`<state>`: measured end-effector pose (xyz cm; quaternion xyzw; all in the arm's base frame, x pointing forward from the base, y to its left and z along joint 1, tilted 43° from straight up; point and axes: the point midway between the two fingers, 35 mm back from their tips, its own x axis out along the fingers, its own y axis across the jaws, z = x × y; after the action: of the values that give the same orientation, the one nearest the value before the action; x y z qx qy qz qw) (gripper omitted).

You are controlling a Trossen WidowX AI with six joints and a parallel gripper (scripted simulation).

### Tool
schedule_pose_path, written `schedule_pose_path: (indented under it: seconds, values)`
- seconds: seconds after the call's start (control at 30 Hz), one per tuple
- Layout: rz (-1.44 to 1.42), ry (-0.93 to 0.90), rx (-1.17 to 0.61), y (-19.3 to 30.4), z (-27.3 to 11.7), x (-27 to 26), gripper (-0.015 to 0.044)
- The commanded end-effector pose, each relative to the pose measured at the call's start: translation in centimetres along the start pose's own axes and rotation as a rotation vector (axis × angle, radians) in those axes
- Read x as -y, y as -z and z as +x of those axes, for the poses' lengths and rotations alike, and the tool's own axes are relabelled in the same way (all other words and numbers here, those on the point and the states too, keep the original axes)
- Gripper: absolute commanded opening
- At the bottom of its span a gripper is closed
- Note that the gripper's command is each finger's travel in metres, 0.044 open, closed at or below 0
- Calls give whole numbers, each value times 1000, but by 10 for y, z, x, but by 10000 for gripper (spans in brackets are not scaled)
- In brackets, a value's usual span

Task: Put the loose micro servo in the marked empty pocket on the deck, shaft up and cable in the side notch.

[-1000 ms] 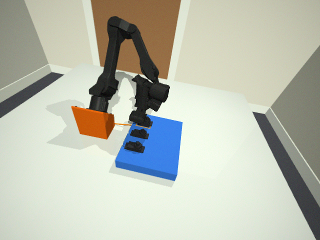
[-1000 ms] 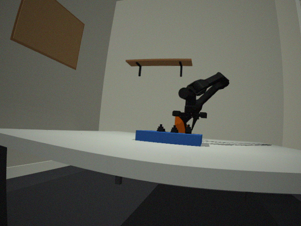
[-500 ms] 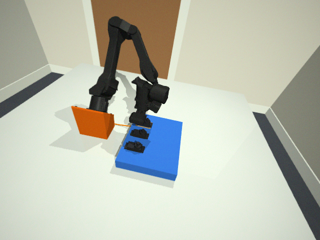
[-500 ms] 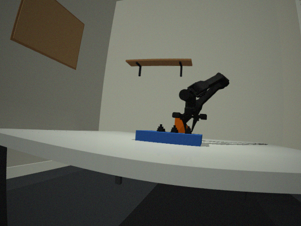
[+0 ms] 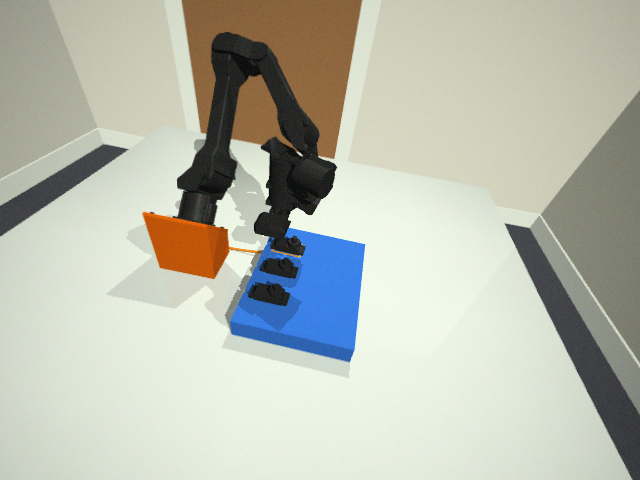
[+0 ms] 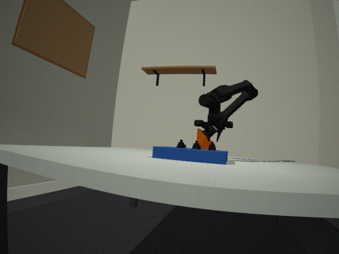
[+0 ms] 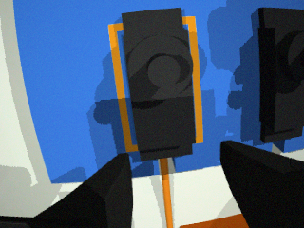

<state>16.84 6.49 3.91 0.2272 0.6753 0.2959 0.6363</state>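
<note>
Servo (image 5: 288, 245) top view: seated at the deck's (image 5: 330, 289) corner nearest the orange box (image 5: 186, 248), first of 3 in a row. Gripper (image 5: 276, 233) just above it.
Exterior view: gripper (image 6: 213, 137) hangs above the deck (image 6: 188, 154), fingers apart from the servos.
Wrist view: servo (image 7: 159, 83) inside the orange outline (image 7: 123, 121), cable (image 7: 167, 203) running off the deck edge. Fingers parted, holding nothing.
</note>
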Motion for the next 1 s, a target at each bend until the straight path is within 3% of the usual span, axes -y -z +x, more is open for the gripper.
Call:
schedule_pose_path:
  seconds: [0.0,0.3,0.5,0.6,0.77,0.97]
  values:
    - [0,0,0,-2,-1,0,214]
    - [-9,5,6,-68,-40,-4,440]
    - [-15,8,9,-114,-67,-4,440]
    - [-15,8,10,-115,-70,-4,440]
    - [-19,7,19,-105,-110,-7,440]
    - [-20,7,19,-104,-112,-8,440]
